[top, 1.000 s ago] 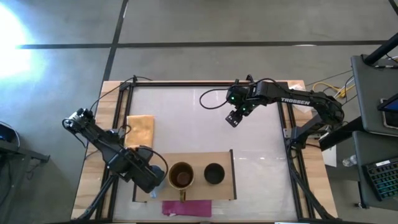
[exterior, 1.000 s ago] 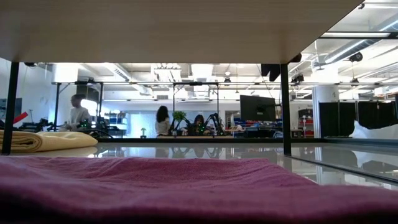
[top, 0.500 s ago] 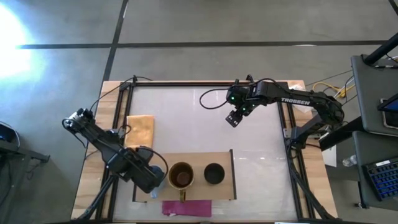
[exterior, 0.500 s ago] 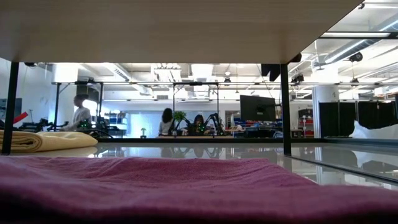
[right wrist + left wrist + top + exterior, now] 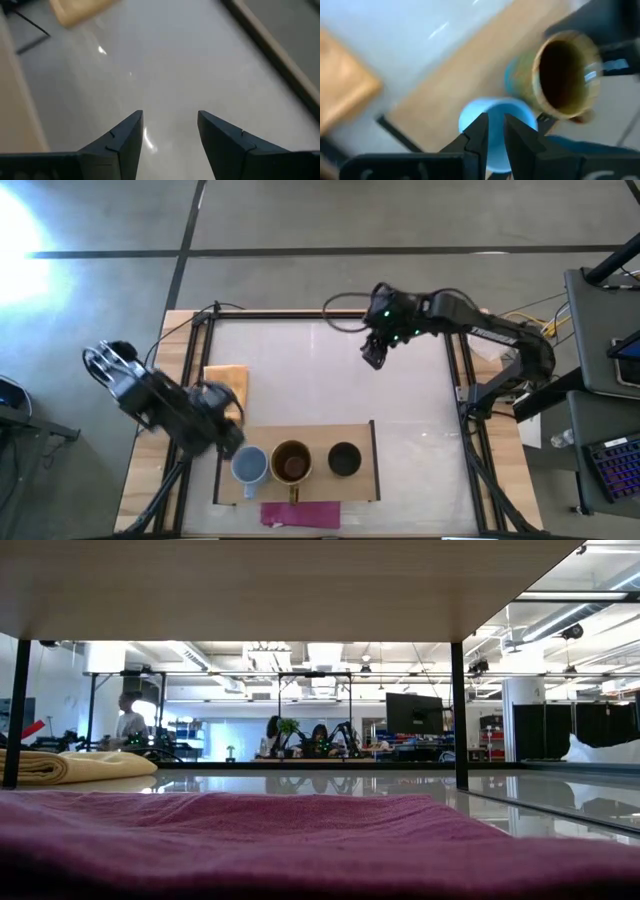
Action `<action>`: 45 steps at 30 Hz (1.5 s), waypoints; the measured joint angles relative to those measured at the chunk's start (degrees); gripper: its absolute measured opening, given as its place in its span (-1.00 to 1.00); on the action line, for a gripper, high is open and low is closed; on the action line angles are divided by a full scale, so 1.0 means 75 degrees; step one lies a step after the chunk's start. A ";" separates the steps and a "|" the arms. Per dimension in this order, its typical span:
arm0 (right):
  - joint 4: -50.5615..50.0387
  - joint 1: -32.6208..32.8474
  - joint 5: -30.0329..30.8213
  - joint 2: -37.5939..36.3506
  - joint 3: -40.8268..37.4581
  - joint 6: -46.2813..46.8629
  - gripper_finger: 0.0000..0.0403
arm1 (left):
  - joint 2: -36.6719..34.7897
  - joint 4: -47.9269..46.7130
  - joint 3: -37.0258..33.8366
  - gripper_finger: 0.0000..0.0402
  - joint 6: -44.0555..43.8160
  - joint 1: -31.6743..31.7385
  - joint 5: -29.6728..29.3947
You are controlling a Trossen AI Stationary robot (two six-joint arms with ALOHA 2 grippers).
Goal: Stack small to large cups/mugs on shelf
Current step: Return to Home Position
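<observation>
The tabletop [image 5: 330,390] carries the light-wood shelf [image 5: 320,438] at its near edge. The right gripper [image 5: 372,354] hangs over the bare far side, fingers apart and empty. The left gripper [image 5: 495,122] hovers above the shelf's left end, fingers nearly together, holding nothing. On the shelf, left to right, stand the pale blue mug [image 5: 249,466], the brown mug [image 5: 291,463] just beside it, and the black cup [image 5: 344,459].
</observation>
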 joint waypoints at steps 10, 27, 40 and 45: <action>-0.0191 0.0400 -0.2405 -0.0432 0.2421 -0.1255 -0.09 | -0.1445 0.6655 -0.1242 -0.78 0.7921 0.0039 -0.2424; 0.6607 -0.1229 -0.4641 -0.5161 -0.4347 -0.0092 -0.09 | -0.5982 1.1972 -0.7876 -0.78 1.0655 0.5053 0.3975; 1.2014 -0.1068 -0.4322 -0.5865 -0.8381 0.1075 -0.09 | -0.7214 1.3464 -1.1107 -0.78 0.8348 0.6519 0.3988; 1.2311 -0.0964 -0.3784 -0.6009 -0.9327 0.1410 -0.09 | -0.7849 1.3410 -1.1991 -0.78 0.8038 0.6519 0.3783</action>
